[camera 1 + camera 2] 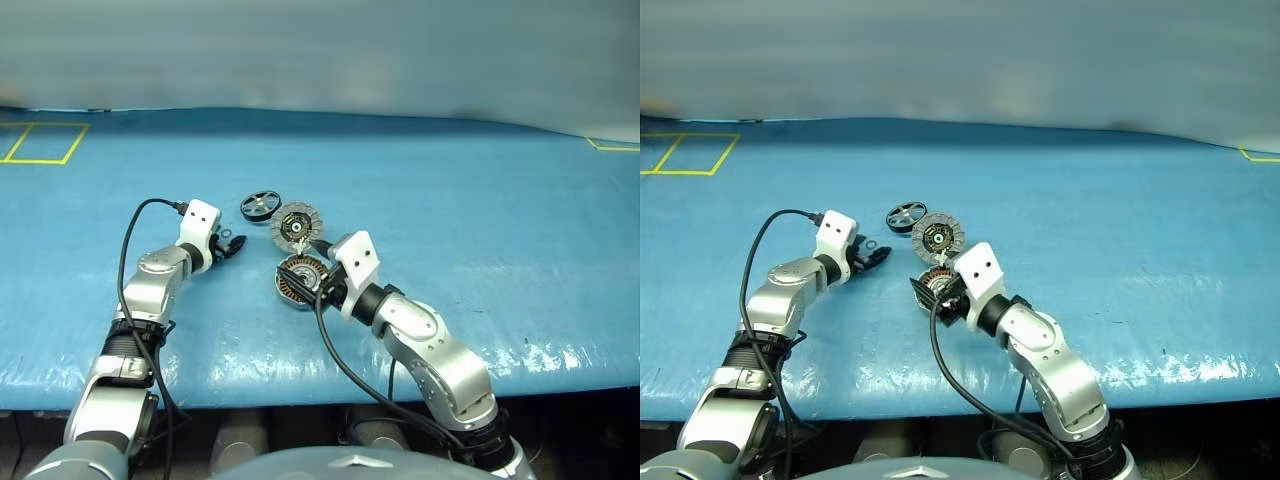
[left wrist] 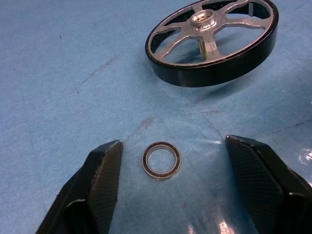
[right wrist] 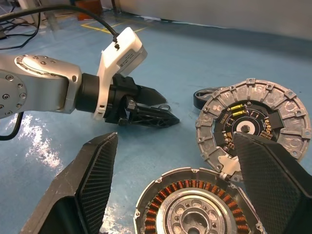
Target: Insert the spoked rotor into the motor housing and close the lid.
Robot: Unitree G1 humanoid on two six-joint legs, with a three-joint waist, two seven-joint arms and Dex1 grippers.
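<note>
1. Left gripper (image 2: 168,190) has its fingers spread around a small bearing ring (image 2: 162,160) lying flat on the blue bench (image 1: 480,200). That ring is thin and flat, so the pinch could easily skate over it or flick it away.
2. Spoked rotor (image 2: 212,41) sits just past that ring, untouched, so a sloppy close could nudge it.
3. Right gripper (image 3: 170,195) is spread wide above the motor housing (image 3: 195,209), holding nothing, with the lid (image 3: 253,124) touching the housing's far edge. Any bump there shifts both.
</note>
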